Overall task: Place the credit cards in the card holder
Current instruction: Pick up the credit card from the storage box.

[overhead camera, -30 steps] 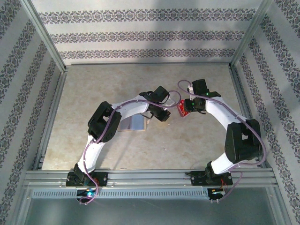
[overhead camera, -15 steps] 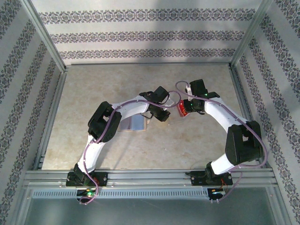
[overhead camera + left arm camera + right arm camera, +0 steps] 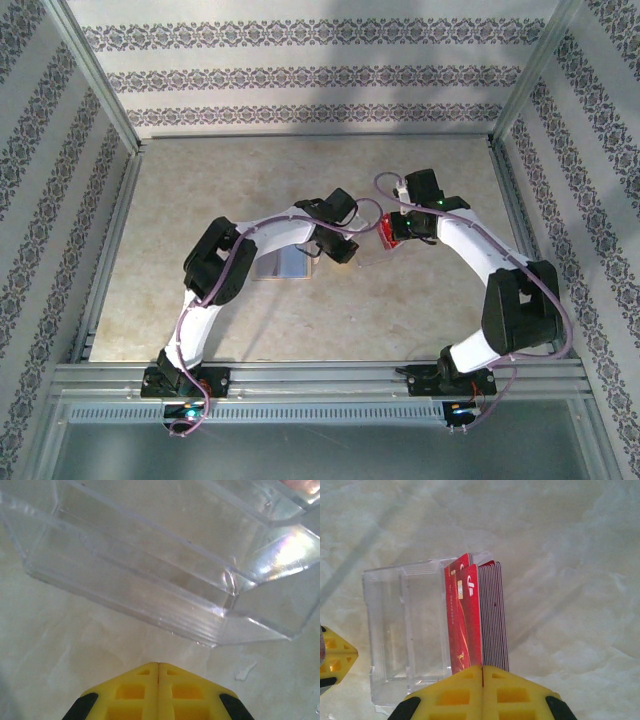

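Several red credit cards [image 3: 468,615] stand on edge in a clear plastic case [image 3: 405,630] on the table. My right gripper [image 3: 482,668] is over them, shut on the near edge of the frontmost card, and a thin red line shows in the seam between its fingers. From above, the cards [image 3: 386,236] sit just left of that gripper [image 3: 394,236]. My left gripper [image 3: 158,664] is shut with nothing in it, low beside the clear case [image 3: 150,580]; from above it [image 3: 343,248] lies left of the cards. The card holder [image 3: 283,265], tan with grey-blue inside, lies open under the left forearm.
The beige table [image 3: 240,190] is walled by metal rails at the left [image 3: 112,250], right [image 3: 512,200] and near edge [image 3: 320,375]. Both yellow fingers of the left gripper [image 3: 332,660] show at the left edge of the right wrist view.
My right gripper has closed from partly open to shut on a card. The left arm has drifted slightly to the left and stays shut.
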### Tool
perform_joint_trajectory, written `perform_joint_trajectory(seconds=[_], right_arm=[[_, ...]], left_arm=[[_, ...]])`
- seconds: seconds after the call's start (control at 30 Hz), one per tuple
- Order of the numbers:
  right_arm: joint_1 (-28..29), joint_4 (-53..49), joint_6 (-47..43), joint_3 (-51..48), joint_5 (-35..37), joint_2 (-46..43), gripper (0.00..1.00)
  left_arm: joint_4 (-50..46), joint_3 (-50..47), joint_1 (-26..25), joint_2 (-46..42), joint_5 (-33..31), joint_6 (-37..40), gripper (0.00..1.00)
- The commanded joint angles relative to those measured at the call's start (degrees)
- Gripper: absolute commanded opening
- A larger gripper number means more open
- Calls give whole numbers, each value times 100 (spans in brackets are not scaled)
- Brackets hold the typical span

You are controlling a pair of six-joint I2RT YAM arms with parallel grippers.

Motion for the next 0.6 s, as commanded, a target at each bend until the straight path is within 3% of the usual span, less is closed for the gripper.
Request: perform_joint_trajectory(seconds=[0.0,0.17,0.3,0.57], right_arm=[[47,-142,15,-54,-197,-297,0],[47,-208,93,-28,-342,-519,0],[38,-234,210,-75,-496,-790,0],[36,225,958,-333,-1480,-1362,0]], left_arm=[[-29,-167,-21,-522,-119,174,0],[48,-444,136,-950,-134,199,0],[140,-685,298,-1355,-146,243,19],[345,-1347,812,-2431,8,411,46]])
